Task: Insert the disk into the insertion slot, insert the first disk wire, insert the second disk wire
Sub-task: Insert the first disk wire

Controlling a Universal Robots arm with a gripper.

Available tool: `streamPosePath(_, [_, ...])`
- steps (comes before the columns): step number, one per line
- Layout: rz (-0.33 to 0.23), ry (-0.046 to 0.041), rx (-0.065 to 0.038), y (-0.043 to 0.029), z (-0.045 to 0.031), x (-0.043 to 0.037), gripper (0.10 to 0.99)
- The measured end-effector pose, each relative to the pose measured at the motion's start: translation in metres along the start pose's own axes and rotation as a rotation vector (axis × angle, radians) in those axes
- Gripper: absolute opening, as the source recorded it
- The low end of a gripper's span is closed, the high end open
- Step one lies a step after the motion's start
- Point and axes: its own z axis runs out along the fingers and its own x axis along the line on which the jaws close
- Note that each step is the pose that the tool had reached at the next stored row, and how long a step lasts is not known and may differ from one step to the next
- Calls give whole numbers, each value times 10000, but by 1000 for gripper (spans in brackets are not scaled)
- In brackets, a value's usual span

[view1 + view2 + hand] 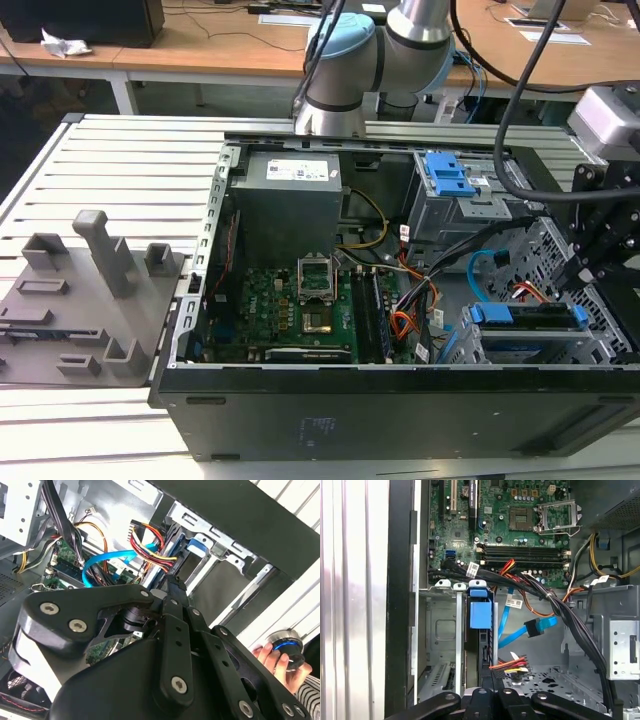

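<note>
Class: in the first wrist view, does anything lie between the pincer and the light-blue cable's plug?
Yes, it seems: a red-and-yellow wire bundle lies in the line from the pincer to the light-blue cable's plug. The black cable bundle runs beside the plug, not across.

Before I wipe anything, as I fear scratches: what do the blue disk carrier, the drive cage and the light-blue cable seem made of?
Disk carrier: likely moulded plastic, matte bright blue. Drive cage: seemingly sheet metal, dull silver-grey, with stamped cut-outs. Light-blue cable: probably plastic-jacketed, glossy, since it bends freely.
</note>
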Motion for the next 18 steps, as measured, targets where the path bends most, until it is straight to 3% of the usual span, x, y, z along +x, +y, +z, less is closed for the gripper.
streamPosePath(3, [0,0,0,82,19,3,106])
streamPosePath(9, [0,1,-1,168,28,6,106])
streamPosePath(18, [0,0,-1,219,38,8,106])
